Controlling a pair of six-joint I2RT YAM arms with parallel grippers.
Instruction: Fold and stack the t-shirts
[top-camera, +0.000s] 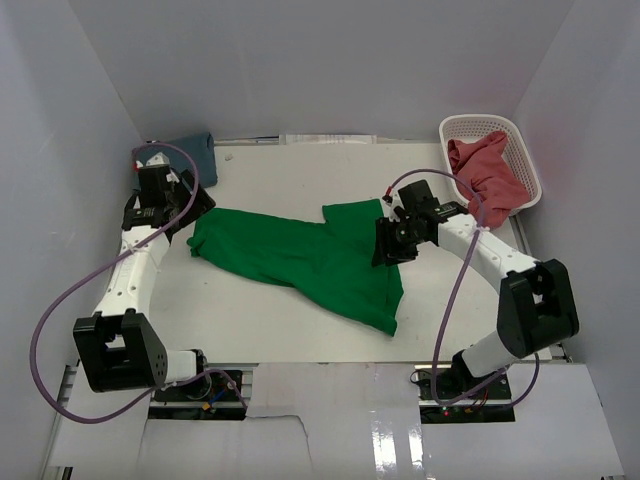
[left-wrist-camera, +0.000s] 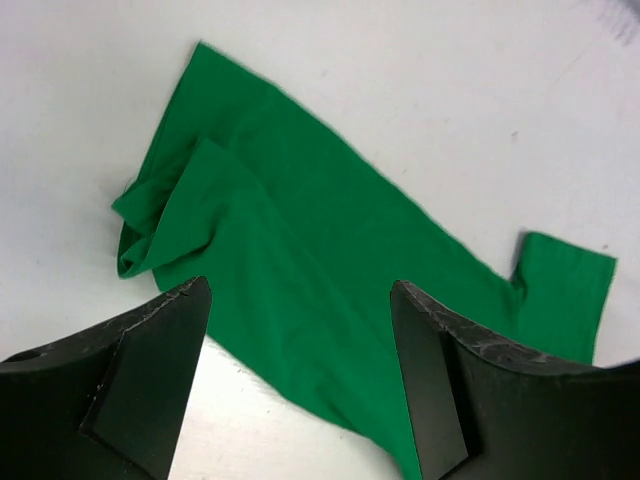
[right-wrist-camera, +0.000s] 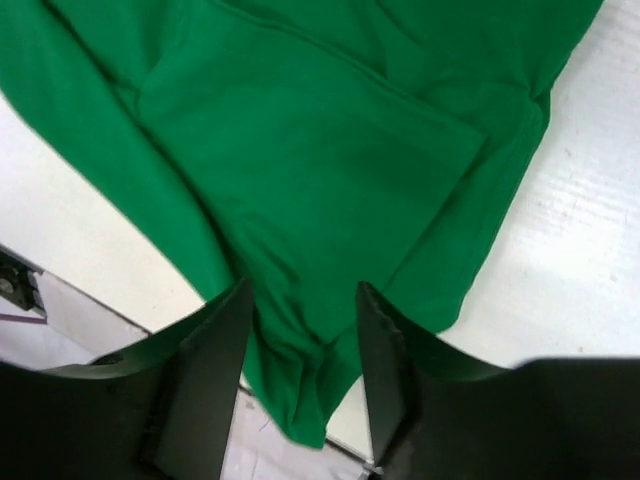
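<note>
The bright green t-shirt (top-camera: 300, 262) lies crumpled and stretched across the middle of the table. My left gripper (top-camera: 198, 207) is open and empty high above its left end; in the left wrist view (left-wrist-camera: 300, 380) the green cloth (left-wrist-camera: 300, 230) lies below the spread fingers. My right gripper (top-camera: 386, 248) is open above the shirt's right part; in the right wrist view (right-wrist-camera: 300, 370) the cloth (right-wrist-camera: 300, 150) lies under the jaws, not pinched. The slate blue t-shirt (top-camera: 193, 155) sits folded at the back left. The pinkish red t-shirt (top-camera: 485, 172) lies bunched in the basket.
The white lattice basket (top-camera: 480, 122) stands at the back right corner. White walls close in the table (top-camera: 290, 180) on the left, back and right. The table's front edge (right-wrist-camera: 60, 300) shows near the shirt's hem.
</note>
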